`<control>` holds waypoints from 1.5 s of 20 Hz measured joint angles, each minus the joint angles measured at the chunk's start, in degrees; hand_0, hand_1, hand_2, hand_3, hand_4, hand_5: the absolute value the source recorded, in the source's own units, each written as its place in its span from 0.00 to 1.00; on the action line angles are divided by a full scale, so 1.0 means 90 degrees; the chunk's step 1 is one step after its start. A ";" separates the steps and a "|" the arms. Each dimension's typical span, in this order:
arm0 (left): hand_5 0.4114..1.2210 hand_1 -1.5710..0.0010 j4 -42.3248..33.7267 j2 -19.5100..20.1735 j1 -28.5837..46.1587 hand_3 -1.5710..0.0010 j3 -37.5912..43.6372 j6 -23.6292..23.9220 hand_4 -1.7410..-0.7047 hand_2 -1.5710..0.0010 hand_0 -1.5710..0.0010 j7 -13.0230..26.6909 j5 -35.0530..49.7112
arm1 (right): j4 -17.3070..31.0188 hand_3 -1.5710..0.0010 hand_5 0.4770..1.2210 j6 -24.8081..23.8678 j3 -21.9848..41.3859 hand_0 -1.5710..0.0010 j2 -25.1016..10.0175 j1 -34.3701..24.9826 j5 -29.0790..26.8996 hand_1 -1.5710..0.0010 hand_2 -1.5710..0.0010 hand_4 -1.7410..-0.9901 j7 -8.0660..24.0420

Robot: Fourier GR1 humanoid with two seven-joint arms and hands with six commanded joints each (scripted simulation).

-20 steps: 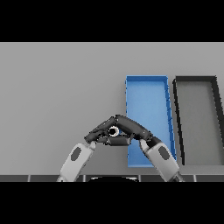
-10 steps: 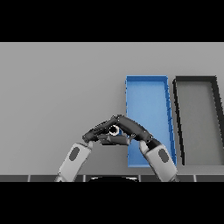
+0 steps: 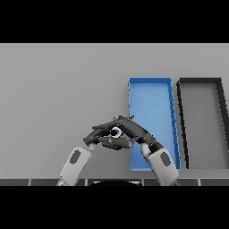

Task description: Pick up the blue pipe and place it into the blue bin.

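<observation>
The blue pipe (image 3: 116, 132) shows end-on as a small pale ring with a blue rim, just left of the blue bin (image 3: 150, 87). My left hand (image 3: 99, 136) reaches in from the lower left and my right hand (image 3: 137, 130) from the lower right. The two hands meet over the pipe, the right with fingers and thumb curled round it, the left with its fingers straightening off it, so most of its body is hidden. The pipe sits at the near left wall of the long blue bin, outside it.
A black bin (image 3: 200, 82) of the same long shape stands right of the blue one, side by side with it. Grey table stretches to the left and far side.
My right hand has stayed closed around the pipe while my left hand has begun to open, and the pair has shifted very slightly away from me.
</observation>
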 measured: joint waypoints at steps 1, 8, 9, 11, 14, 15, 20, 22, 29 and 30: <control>0.16 0.98 0.0003 -0.0046 -0.0064 0.98 0.0006 0.0043 0.75 0.98 0.98 0.0131 -0.0019 | -0.0036 0.00 1.00 -0.0025 -0.0001 0.00 0.0051 0.0010 -0.0020 0.00 0.00 0.32 0.0025; 0.09 1.00 -0.0001 -0.0024 -0.0033 1.00 0.0012 0.0127 0.74 1.00 1.00 0.0351 -0.0064 | -0.0271 0.00 1.00 -0.0300 -0.0864 0.00 0.0338 -0.0877 -0.1249 0.00 0.00 0.33 0.1168; 0.08 1.00 0.0111 -0.0042 -0.0050 1.00 -0.0017 0.0125 0.75 1.00 1.00 0.0320 -0.0122 | -0.0404 0.00 1.00 -0.0390 -0.1080 0.00 0.0263 -0.1108 -0.1584 0.00 0.00 0.33 0.1307; 0.08 1.00 0.0038 -0.0061 -0.0083 1.00 -0.0009 0.0120 0.76 1.00 1.00 0.0327 -0.0081 | -0.0455 0.00 1.00 -0.0740 -0.1509 0.00 0.0169 -0.1753 -0.2135 0.00 0.00 0.33 0.1730; 0.07 1.00 -0.0167 0.0035 0.0089 1.00 -0.0081 0.0070 0.76 1.00 1.00 0.0207 -0.0082 | -0.0160 0.00 1.00 -0.1179 -0.2363 0.00 -0.0234 -0.2639 -0.2514 0.00 0.00 0.32 0.1779; 0.07 1.00 -0.0184 0.0092 0.0093 1.00 -0.0043 0.0090 0.77 1.00 1.00 0.0209 -0.0103 | -0.0151 0.00 1.00 -0.1325 -0.2554 0.00 -0.0335 -0.2803 -0.2531 0.00 0.00 0.32 0.1772; 0.07 1.00 -0.0307 0.0175 0.0155 1.00 0.0002 0.0081 0.76 1.00 1.00 0.0223 -0.0065 | 0.0432 0.00 1.00 -0.1424 -0.3376 0.00 -0.0993 -0.2992 -0.1956 0.00 0.00 0.32 0.1703; 0.08 1.00 -0.0393 0.0122 0.0231 1.00 -0.0041 0.0101 0.76 1.00 1.00 0.0352 -0.0047 | 0.0581 0.00 1.00 -0.1443 -0.3655 0.00 -0.1127 -0.2749 -0.1797 0.00 0.00 0.32 0.1822; 0.06 1.00 -0.0223 0.0159 0.0109 1.00 0.0054 0.0157 0.77 1.00 1.00 0.0207 -0.0102 | 0.0863 0.00 1.00 -0.1415 -0.3892 0.00 -0.1328 -0.1463 -0.1181 0.00 0.00 0.32 0.1899; 0.06 1.00 -0.0152 0.0175 0.0096 1.00 0.0062 0.0151 0.78 1.00 1.00 0.0169 -0.0121 | 0.0847 0.00 1.00 -0.1452 -0.3796 0.00 -0.1361 -0.1208 -0.1151 0.00 0.00 0.32 0.1899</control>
